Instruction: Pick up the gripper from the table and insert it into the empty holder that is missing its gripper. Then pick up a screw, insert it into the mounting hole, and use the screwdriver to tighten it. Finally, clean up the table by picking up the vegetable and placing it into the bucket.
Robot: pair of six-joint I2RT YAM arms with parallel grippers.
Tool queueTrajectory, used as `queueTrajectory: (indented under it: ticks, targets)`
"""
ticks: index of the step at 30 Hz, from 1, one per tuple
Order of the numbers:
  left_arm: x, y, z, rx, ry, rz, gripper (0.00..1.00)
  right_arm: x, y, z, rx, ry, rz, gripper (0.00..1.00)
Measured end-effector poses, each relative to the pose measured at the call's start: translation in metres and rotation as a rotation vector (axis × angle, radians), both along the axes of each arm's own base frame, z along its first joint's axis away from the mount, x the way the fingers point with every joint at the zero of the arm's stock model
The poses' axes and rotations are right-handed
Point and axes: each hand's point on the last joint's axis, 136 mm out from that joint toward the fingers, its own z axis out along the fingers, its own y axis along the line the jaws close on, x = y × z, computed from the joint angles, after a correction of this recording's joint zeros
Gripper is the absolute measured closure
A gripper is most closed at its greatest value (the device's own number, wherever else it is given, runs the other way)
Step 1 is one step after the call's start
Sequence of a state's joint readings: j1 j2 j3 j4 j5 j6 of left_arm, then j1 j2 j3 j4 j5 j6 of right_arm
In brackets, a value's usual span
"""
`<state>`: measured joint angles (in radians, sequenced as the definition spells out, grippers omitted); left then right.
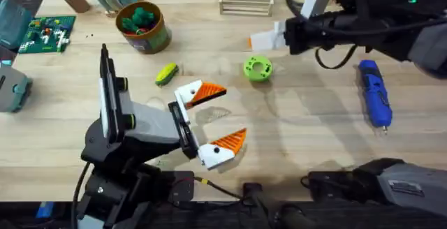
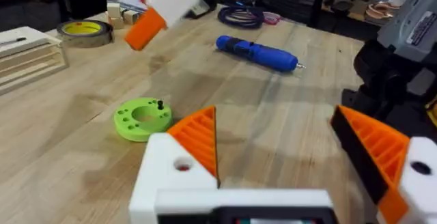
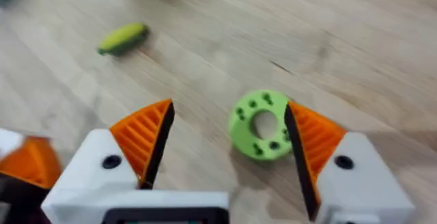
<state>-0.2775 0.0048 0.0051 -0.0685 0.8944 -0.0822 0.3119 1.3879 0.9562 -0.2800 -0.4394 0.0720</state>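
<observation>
Left gripper point(image 1: 218, 116) hovers with jaws wide apart beside the vegetable point(image 1: 166, 74). Screwdriver point(image 1: 374, 93) lies far right. Bucket point(image 1: 144, 26) holds dark green pieces.

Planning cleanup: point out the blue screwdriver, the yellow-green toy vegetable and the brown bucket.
blue screwdriver point(image 1: 374, 93): overhead view, mid-body.
yellow-green toy vegetable point(image 1: 166, 74): overhead view, its middle.
brown bucket point(image 1: 159, 38): overhead view, olive side wall.

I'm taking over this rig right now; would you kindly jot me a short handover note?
Left gripper: open, empty; both its fingers carry orange pads.
Right gripper: open, empty, above the green ring, which holds small dark screws.
Screwdriver lies on the table, apart from both grippers. Vegetable lies on the table near the bucket.
Left: pick a screw, insert it, tighten it, then put the vegetable into the bucket.
</observation>
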Motion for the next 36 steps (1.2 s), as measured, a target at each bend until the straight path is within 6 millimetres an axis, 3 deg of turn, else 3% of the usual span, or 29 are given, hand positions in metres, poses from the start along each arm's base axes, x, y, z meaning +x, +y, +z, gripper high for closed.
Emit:
queueTrajectory:
  ticks: [5, 12, 21, 36]
  targets:
    - [-0.001, -0.001, 0.000, 0.000, 0.001, -0.008, 0.008, -0.007, -0.020, -0.018, -0.160, -0.007, 0.013, 0.037]
    - [-0.010, -0.004, 0.000, -0.003, 0.006, -0.061, 0.008, -0.011, -0.030, -0.027, -0.244, -0.006, 0.029, 0.037]
    - [-0.013, -0.005, 0.000, -0.004, 0.008, -0.080, 0.008, -0.026, -0.016, -0.054, -0.289, 0.075, 0.102, 0.037]
    - [-0.013, -0.005, 0.000, -0.004, 0.008, -0.082, 0.007, -0.021, -0.020, -0.090, -0.352, 0.150, 0.094, 0.037]
